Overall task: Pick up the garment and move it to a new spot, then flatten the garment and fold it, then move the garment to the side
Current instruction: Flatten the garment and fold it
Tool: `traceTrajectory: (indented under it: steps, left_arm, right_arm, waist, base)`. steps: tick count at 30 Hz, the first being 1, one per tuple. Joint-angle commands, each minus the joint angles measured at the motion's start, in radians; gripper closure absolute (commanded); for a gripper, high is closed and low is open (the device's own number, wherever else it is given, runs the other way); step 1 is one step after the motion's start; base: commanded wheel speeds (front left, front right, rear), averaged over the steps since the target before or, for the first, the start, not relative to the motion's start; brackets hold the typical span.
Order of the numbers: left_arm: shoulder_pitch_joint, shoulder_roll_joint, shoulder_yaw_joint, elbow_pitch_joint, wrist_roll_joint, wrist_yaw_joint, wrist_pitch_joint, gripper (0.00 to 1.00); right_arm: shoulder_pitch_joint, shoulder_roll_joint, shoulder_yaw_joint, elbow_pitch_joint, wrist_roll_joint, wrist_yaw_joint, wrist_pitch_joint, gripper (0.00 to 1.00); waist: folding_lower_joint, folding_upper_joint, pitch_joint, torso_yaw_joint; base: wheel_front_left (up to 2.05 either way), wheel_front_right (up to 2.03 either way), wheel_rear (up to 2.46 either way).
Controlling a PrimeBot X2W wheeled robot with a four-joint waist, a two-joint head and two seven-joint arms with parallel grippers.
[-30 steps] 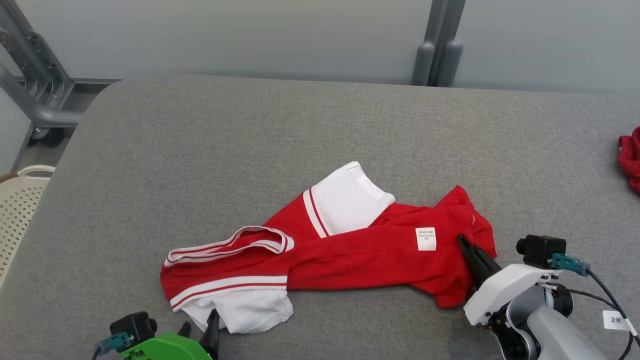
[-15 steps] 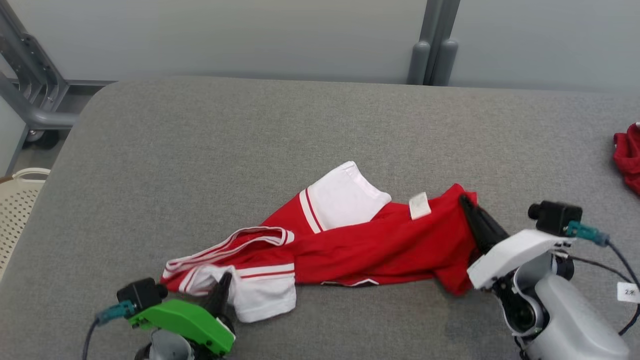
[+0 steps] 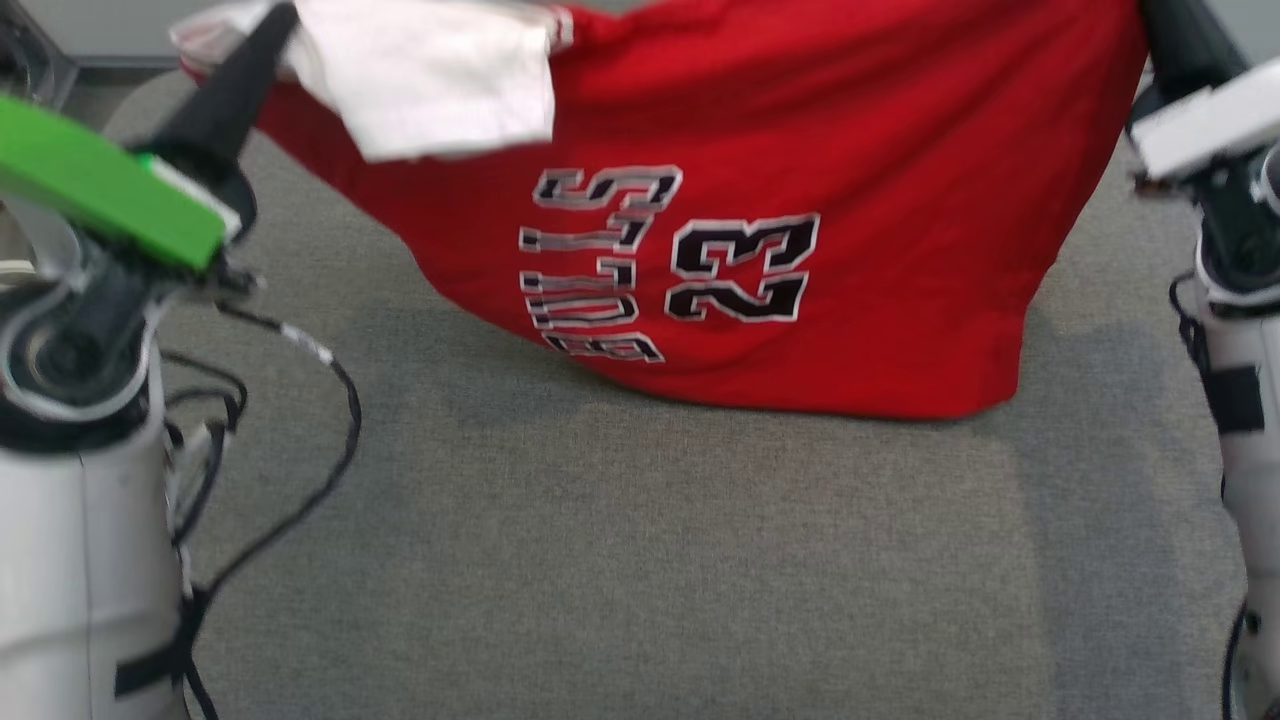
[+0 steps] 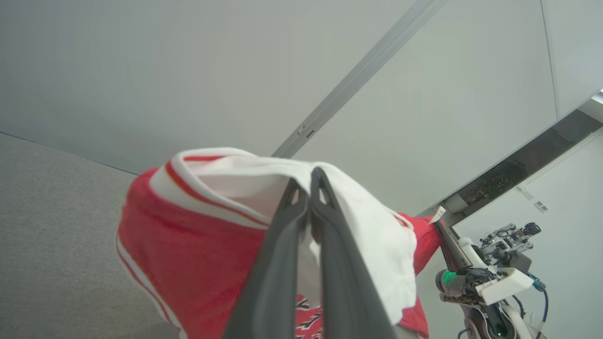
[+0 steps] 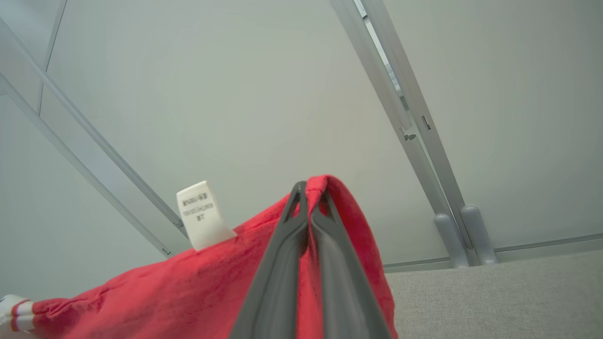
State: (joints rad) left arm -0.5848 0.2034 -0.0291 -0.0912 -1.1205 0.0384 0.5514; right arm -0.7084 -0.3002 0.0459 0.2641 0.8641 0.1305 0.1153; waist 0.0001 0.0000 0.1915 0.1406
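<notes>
Garment [image 3: 880, 150], a red jersey with white sleeves and striped trim, hangs spread above the grey table [image 3: 620, 560], strung between the two grippers over the table's far half. Above the table's left side, the left gripper [image 4: 308, 181] has its dark fingers pressed together on the white sleeve [image 3: 440, 80], pinching the cloth near the red-striped cuff. The sleeve folds over the fingertips and droops toward the table. Toward the table's middle, the red body sags in a broad curve. Its print [image 3: 670, 260] of black, white-edged letters and the number 23 reads sideways in the head view. The lowest edge comes down close to the table and casts a shadow there; whether it touches the surface I cannot tell. Above the table's right side, the right gripper [image 5: 308, 188] is clamped tight on a red fold of the cloth. A small white label [image 5: 200, 214] sticks up just left of its fingers in the right wrist view.
</notes>
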Motion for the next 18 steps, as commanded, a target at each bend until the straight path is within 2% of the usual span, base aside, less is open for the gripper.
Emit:
traceTrajectory:
  steps: [1, 4, 8, 14, 18]
  left_arm:
    - [-0.089, 0.001, 0.002, 0.031, -0.002, 0.022, 0.013, 1.00]
    - [-0.315, 0.004, -0.008, 0.139, 0.036, 0.059, 0.012, 1.00]
    - [-0.585, -0.017, -0.032, 0.319, 0.092, 0.053, -0.043, 1.00]
    - [-0.866, -0.058, -0.050, 0.536, 0.176, -0.038, -0.254, 1.00]
    - [-0.963, -0.075, -0.058, 0.651, 0.219, -0.115, -0.413, 1.00]
  right_arm:
    - [-0.073, 0.016, -0.019, 0.030, -0.015, 0.000, 0.017, 1.00]
    - [-0.280, 0.054, -0.087, 0.118, -0.072, 0.001, 0.041, 1.00]
    - [-0.536, 0.118, -0.165, 0.259, -0.161, 0.000, 0.026, 1.00]
    - [-0.841, 0.193, -0.300, 0.454, -0.303, 0.001, -0.131, 1.00]
    - [-0.938, 0.220, -0.334, 0.536, -0.353, 0.000, -0.245, 1.00]
  waist:
    - [-0.0001, 0.0000, 0.124, -0.005]
    - [-0.0001, 0.0000, 0.203, -0.006]
    - [-0.0001, 0.0000, 0.295, -0.018]
    - [-0.0001, 0.0000, 0.403, -0.033]
    - [-0.0001, 0.0000, 0.440, -0.042]
  base:
    - [0.00, 0.00, 0.00]
    - [0.00, 0.00, 0.00]
    - [0.00, 0.00, 0.00]
    - [0.00, 0.00, 0.00]
    - [0.00, 0.00, 0.00]
